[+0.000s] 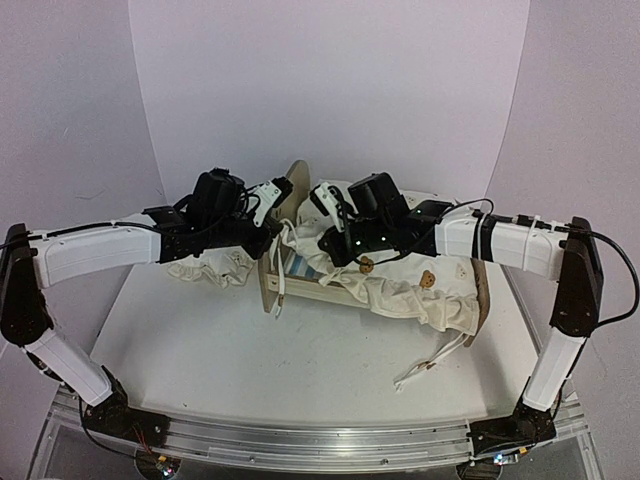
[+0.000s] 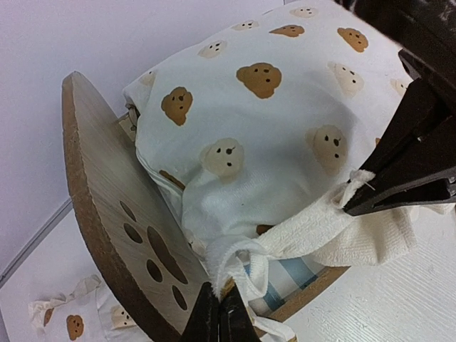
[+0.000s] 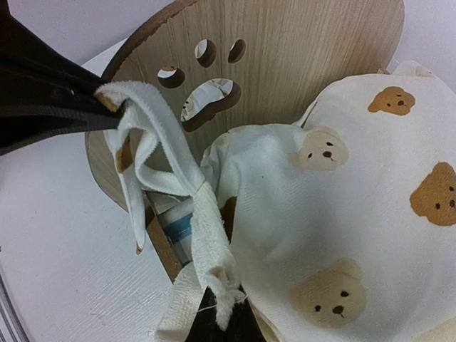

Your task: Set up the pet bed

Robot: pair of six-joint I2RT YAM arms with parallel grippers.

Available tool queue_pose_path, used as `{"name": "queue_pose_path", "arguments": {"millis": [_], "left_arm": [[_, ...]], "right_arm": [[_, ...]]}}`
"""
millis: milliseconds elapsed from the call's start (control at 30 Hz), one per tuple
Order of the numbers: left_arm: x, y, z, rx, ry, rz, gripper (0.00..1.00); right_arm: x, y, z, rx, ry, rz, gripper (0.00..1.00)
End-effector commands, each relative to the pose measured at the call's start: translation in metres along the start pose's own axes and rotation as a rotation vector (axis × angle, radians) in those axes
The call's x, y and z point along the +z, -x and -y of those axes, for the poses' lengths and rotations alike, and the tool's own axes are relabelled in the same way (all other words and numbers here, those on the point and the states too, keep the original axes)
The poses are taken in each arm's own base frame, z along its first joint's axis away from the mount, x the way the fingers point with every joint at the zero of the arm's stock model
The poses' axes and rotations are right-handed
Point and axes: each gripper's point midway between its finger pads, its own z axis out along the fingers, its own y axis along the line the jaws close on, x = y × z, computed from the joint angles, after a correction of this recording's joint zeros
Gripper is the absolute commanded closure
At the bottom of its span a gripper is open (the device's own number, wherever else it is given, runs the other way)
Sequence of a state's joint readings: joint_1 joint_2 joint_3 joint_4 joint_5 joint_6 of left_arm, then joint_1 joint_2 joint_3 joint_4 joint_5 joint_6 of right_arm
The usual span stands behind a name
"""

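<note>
The pet bed (image 1: 272, 283) stands mid-table, its paw-print headboard (image 2: 107, 206) on the left; the headboard also shows in the right wrist view (image 3: 299, 57). The striped base (image 2: 288, 274) peeks out under the bear-print cushion (image 1: 405, 285) draped over the frame. My left gripper (image 2: 217, 320) is shut on one white cushion tie (image 2: 235, 260) beside the headboard. My right gripper (image 3: 224, 324) is shut on the other tie's end (image 3: 217, 274). The two ties cross between the grippers at the bed's front corner. In the top view the left gripper (image 1: 274, 224) and right gripper (image 1: 326, 232) are a little apart near the headboard.
The small bear-print pillow (image 1: 215, 268) lies on the table left of the bed, under my left arm. More cushion ties (image 1: 430, 360) trail over the table at the bed's right end, by the footboard (image 1: 482, 290). White walls close in behind.
</note>
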State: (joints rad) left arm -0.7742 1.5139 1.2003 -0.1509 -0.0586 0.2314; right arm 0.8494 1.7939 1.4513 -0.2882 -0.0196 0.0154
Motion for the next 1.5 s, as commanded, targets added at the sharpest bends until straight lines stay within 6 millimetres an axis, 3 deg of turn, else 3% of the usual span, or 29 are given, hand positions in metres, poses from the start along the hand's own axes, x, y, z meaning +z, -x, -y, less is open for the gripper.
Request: {"name": "queue_pose_path", "arguments": {"millis": [0,167,367,533,667,800,900,967,1100,1267,1467], "left_arm": [[0.001,0.024,-0.012,-0.041,0.045,0.112,1.0],[0.003,0.008,-0.007,-0.076,0.03,0.082,0.97],[-0.021,-0.012,-0.001,-0.191,0.004,0.06,0.5],[-0.043,-0.035,0.004,-0.374,-0.016,-0.015,0.35],[-0.045,-0.06,0.021,-0.542,-0.082,-0.085,0.34],[-0.043,-0.072,0.045,-0.712,-0.219,0.012,0.4],[-0.045,-0.081,0.046,-0.746,-0.222,0.112,0.47],[-0.042,-0.085,0.037,-0.738,-0.164,0.144,0.44],[-0.033,-0.063,0.024,-0.7,-0.122,0.187,0.39],[-0.031,-0.03,0.036,-0.623,-0.229,0.227,0.6],[-0.023,-0.014,0.027,-0.617,-0.194,0.252,0.74]], "right_arm": [[-0.004,0.015,-0.002,0.003,0.011,0.042,1.0],[-0.005,0.016,-0.002,0.004,0.013,0.046,1.0],[-0.004,0.015,-0.004,-0.001,0.022,0.043,1.0],[-0.004,0.016,-0.003,-0.002,0.02,0.044,1.0],[-0.001,0.014,0.0,0.01,0.001,0.039,1.0],[0.001,0.017,0.003,0.033,-0.016,0.043,1.0],[0.001,0.019,0.004,0.061,-0.018,0.045,1.0],[0.002,0.015,0.006,0.067,-0.03,0.035,1.0],[0.0,0.011,0.012,0.062,-0.07,0.018,1.0],[-0.006,0.017,0.01,0.052,-0.057,0.032,1.0],[-0.01,0.02,0.007,0.05,-0.04,0.04,1.0]]}}
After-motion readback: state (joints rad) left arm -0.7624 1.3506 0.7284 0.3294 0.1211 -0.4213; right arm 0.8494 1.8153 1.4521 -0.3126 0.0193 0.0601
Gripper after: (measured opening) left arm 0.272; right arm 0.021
